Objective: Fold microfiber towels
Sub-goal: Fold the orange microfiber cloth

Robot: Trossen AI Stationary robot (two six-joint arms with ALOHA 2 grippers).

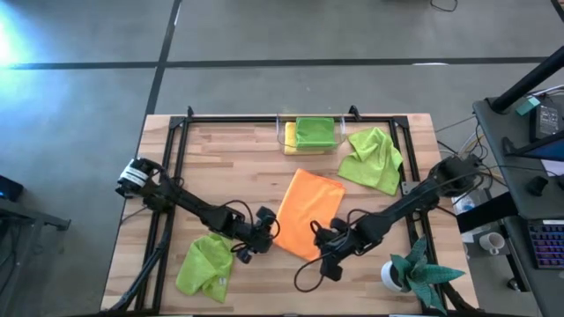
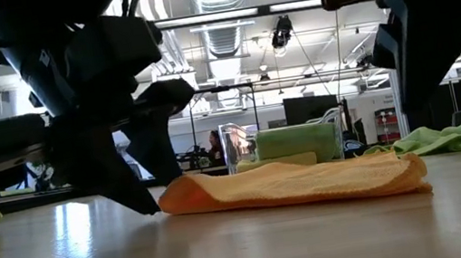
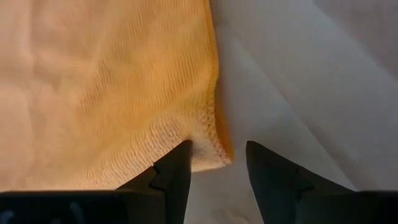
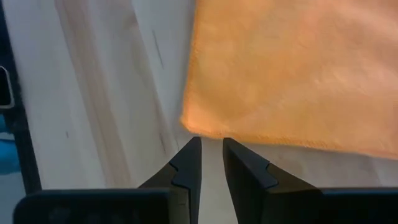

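Note:
The orange towel (image 1: 308, 211) lies flat on the table's middle, and it also shows in the low view (image 2: 294, 184). My left gripper (image 3: 217, 152) is open, low at the towel's near left corner (image 3: 211, 149), with one finger over the hem and the other over bare wood. My right gripper (image 4: 211, 144) is open by a narrow gap, its tips just short of the towel's near right corner (image 4: 189, 124). A lime green towel (image 1: 204, 264) lies crumpled near left. Another lime green towel (image 1: 372, 158) lies far right. My left gripper comes slanting down from the table's left at the orange towel's near left corner. One fingertip (image 3: 177, 158) overlaps the hem (image 3: 202, 140). I cannot tell whether it touches the cloth. My right gripper touches nothing that shows.
A clear plastic bin (image 1: 284, 132) stands at the far edge, holding a folded green towel (image 1: 315, 130) on a yellow one. A teal spiky plant in a white pot (image 1: 414, 273) stands at the near right corner. Black frame rails (image 1: 172, 167) run along the table's sides.

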